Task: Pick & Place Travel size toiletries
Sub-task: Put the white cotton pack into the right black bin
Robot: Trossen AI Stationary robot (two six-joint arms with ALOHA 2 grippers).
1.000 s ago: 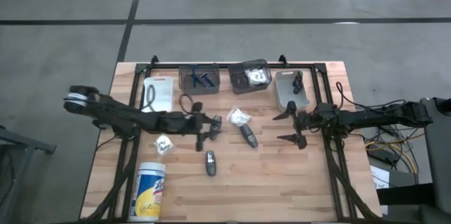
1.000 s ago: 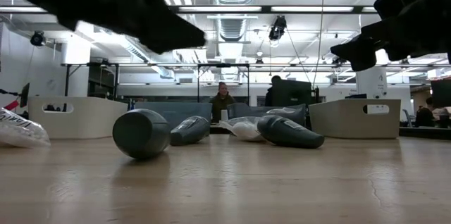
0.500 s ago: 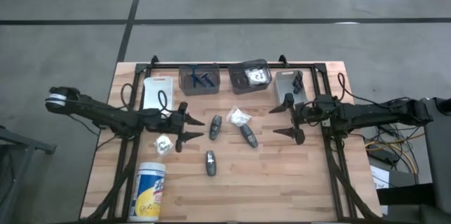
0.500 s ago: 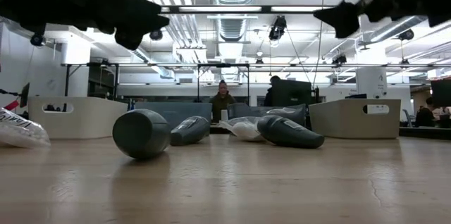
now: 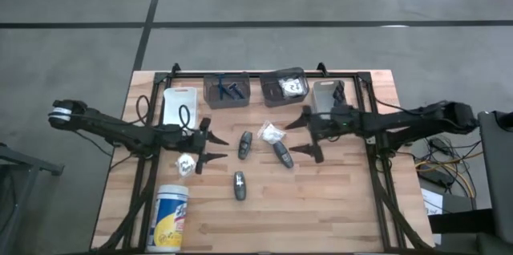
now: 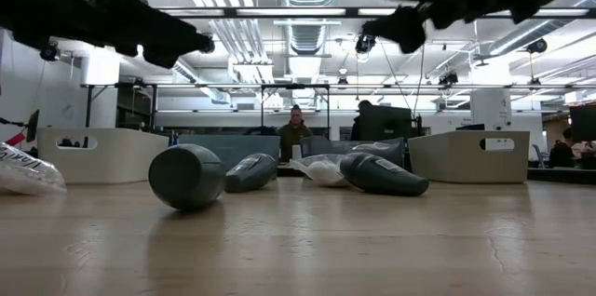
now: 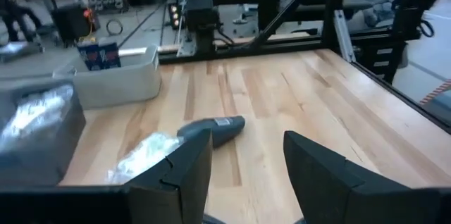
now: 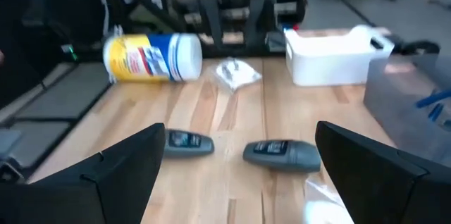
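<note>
Since the earlier high view the left arm had drawn back toward the left side of the frame, leaving a dark tube on the wood where its fingers had been, while the right arm had reached from the right edge in toward the centre. At left of centre, the left gripper hovered with its fingers parted and nothing between them, a small white packet just beside it toward the lower left. Below that, in the lower left, the tall white canister lay on its side. Moving rightward, three dark grey tubes lay loose on the table: the released tube at centre, a second tube below it, and a third tube to the right, with a crumpled white packet between and above them. Along the upper part of the table stood the white bin, the grey bin with blue sticks and the clear bin. Right of centre, the right gripper hung spread to its widest and empty, near the third tube. Judging from this, the step in hand was the right arm's approach for a pick; the next move would call for lowering the fingers astride the third tube's narrow width before closing.
</note>
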